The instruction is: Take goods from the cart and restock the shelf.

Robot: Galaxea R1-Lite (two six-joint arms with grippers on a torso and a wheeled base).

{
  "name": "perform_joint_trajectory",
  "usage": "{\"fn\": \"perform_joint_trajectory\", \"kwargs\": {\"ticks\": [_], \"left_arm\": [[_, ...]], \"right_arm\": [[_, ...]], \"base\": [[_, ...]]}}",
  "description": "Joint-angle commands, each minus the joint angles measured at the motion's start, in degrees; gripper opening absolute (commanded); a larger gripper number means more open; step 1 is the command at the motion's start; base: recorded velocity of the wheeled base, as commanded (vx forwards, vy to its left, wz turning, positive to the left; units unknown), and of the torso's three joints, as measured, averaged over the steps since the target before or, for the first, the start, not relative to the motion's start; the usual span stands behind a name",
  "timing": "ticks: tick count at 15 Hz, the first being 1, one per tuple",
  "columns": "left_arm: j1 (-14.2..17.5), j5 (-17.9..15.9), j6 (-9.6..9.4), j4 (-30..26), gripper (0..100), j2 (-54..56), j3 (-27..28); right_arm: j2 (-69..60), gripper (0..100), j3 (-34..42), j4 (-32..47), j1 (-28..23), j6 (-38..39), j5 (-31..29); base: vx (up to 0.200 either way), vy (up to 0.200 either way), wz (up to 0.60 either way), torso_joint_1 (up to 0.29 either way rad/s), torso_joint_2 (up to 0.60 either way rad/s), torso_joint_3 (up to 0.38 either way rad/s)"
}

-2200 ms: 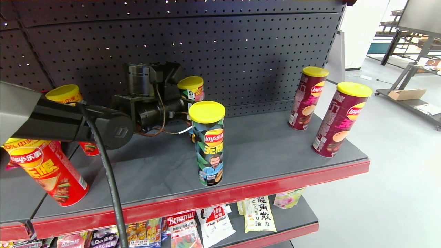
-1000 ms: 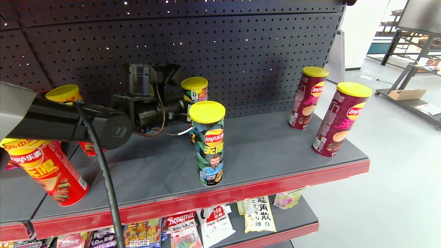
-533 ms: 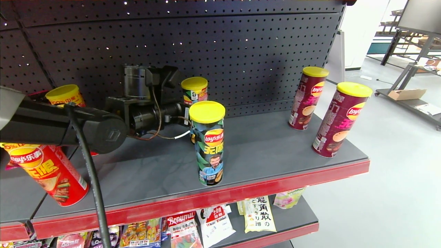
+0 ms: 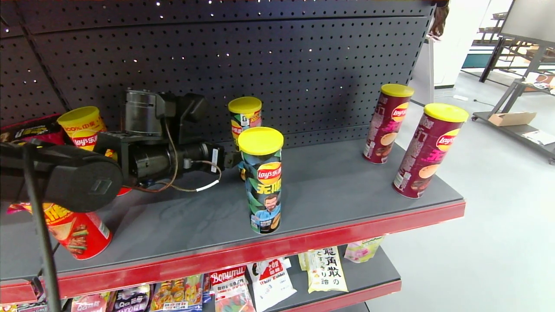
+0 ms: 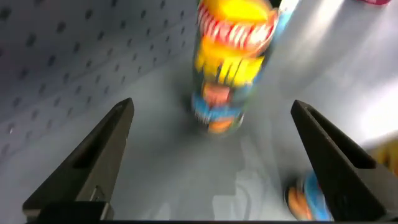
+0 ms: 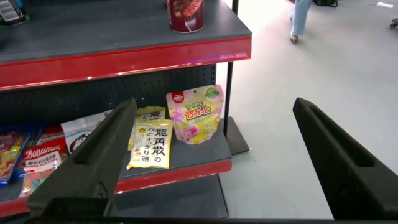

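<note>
Left wrist view: your left tool point(image 5: 211, 104) gapes wide, holding nothing. The chip can point(image 5: 233, 62) stands upright on the shelf point(image 5: 155, 174) at upper centre, clear of the tool. Placing looks finished; next you'd need the cart for another can.

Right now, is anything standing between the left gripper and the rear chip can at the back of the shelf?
Nothing visible does. The left gripper is open and faces the rear chip can across bare shelf. The front chip can stands off to one side, nearer the shelf's red edge, outside that gap.
</note>
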State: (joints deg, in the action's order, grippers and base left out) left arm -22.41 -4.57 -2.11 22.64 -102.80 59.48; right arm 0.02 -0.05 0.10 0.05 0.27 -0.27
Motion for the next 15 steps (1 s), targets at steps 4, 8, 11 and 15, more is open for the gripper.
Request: {"fn": "perform_joint_trajectory", "kwargs": {"ticks": [4, 8, 11, 15], "left_arm": [[5.1, -1.1, -2.81, -12.2, 100, 34.2, -20.3], [9.8, -0.1, -6.86, -37.1, 100, 71.4, -28.9], [10.4, 6.0, -6.59, -44.9, 100, 85.6, -31.4], [10.4, 6.2, -7.21, -42.1, 100, 85.9, -31.5]], "right_arm": [[0.0, 100, 0.0, 0.0, 0.0, 0.0, 0.0], [0.0, 100, 0.0, 0.0, 0.0, 0.0, 0.0], [0.0, 100, 0.0, 0.0, 0.0, 0.0, 0.0], [0.0, 100, 0.0, 0.0, 0.0, 0.0, 0.0]], "base": [[0.000, 0.000, 0.00, 0.000, 0.00, 0.000], [0.000, 0.000, 0.00, 0.000, 0.00, 0.000], [0.000, 0.000, 0.00, 0.000, 0.00, 0.000], [0.000, 0.000, 0.00, 0.000, 0.00, 0.000]]}}
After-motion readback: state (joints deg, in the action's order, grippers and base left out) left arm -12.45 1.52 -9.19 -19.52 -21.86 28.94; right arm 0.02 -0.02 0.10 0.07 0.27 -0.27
